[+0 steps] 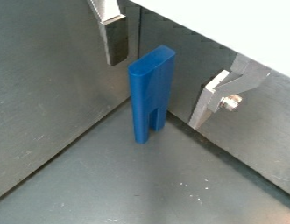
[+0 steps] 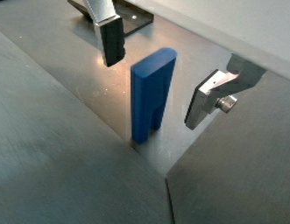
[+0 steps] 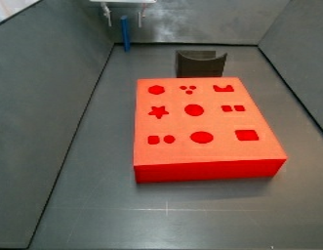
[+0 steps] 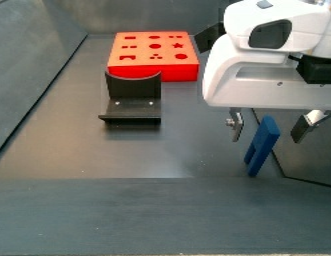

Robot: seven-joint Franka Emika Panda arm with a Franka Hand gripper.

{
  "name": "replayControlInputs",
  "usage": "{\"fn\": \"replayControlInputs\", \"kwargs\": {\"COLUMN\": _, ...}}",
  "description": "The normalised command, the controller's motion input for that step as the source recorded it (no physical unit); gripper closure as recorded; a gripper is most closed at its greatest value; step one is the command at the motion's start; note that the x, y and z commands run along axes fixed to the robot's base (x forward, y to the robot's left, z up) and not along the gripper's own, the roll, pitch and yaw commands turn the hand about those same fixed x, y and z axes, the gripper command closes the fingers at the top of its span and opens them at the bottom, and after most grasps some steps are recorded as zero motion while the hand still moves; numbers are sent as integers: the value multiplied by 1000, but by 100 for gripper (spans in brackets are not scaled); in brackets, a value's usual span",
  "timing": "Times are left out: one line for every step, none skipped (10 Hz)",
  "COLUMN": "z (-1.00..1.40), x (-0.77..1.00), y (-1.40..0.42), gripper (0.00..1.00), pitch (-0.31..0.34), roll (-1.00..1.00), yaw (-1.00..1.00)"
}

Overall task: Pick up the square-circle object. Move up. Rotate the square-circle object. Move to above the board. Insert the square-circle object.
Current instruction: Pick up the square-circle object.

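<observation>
The square-circle object [image 1: 151, 94] stands upright on the floor between the gripper [image 1: 171, 74] fingers [image 1: 113, 39]; fingers spread, neither touching it; the board [image 3: 203, 127] lies well apart.

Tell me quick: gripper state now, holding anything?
Gripper: open, holding nothing; its fingers straddle the upright square-circle object without touching it, far from the board.

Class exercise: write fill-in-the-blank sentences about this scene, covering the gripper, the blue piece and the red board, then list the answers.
1. The gripper has its jaws ____ on either side of the square-circle object.
2. The square-circle object stands ____ on the floor.
3. The board is coloured ____.
4. The fixture stands ____ the board and the gripper.

Answers: open; upright; red; between
</observation>
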Motion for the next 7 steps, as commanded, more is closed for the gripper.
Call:
{"fn": "replayControlInputs", "kwargs": {"z": 0, "x": 0, "y": 0, "gripper": 0, "pitch": 0, "roll": 0, "yaw": 0}}
{"fn": "replayControlInputs", "kwargs": {"z": 0, "x": 0, "y": 0, "gripper": 100, "pitch": 0, "roll": 0, "yaw": 0}}
{"fn": "replayControlInputs", "kwargs": {"z": 0, "x": 0, "y": 0, "gripper": 100, "pitch": 0, "roll": 0, "yaw": 0}}
{"fn": "replayControlInputs", "kwargs": {"z": 0, "x": 0, "y": 0, "gripper": 100, "pitch": 0, "roll": 0, "yaw": 0}}
{"fn": "replayControlInputs", "kwargs": {"z": 0, "x": 0, "y": 0, "gripper": 100, "pitch": 0, "roll": 0, "yaw": 0}}
{"fn": "replayControlInputs", "kwargs": {"z": 0, "x": 0, "y": 0, "gripper": 100, "pitch": 0, "roll": 0, "yaw": 0}}
{"fn": "replayControlInputs", "kwargs": {"z": 0, "x": 0, "y": 0, "gripper": 100, "pitch": 0, "roll": 0, "yaw": 0}}
